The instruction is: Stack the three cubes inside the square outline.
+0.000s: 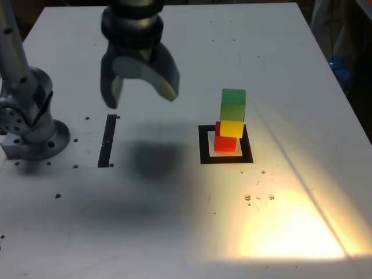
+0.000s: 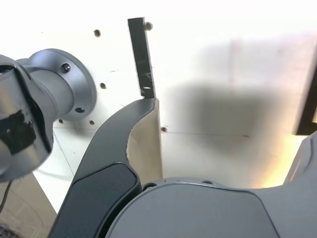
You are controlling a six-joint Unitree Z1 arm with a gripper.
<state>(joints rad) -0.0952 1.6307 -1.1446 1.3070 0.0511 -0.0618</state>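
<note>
Pincer (image 1: 141, 88) wide apart, well clear of three cubes (image 1: 231, 121).

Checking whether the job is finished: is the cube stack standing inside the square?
Standing: red cube in the square outline, yellow cube and green cube on top.

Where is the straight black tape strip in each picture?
Exterior view: the black tape strip lies flat on the white table, between the arm's grey base at that view's left and the square outline holding the cube stack.
Wrist view: the same strip runs across the table beyond the tip of the dark claw finger.
Shared landmark: the grey base, beside the strip in both views.
</note>
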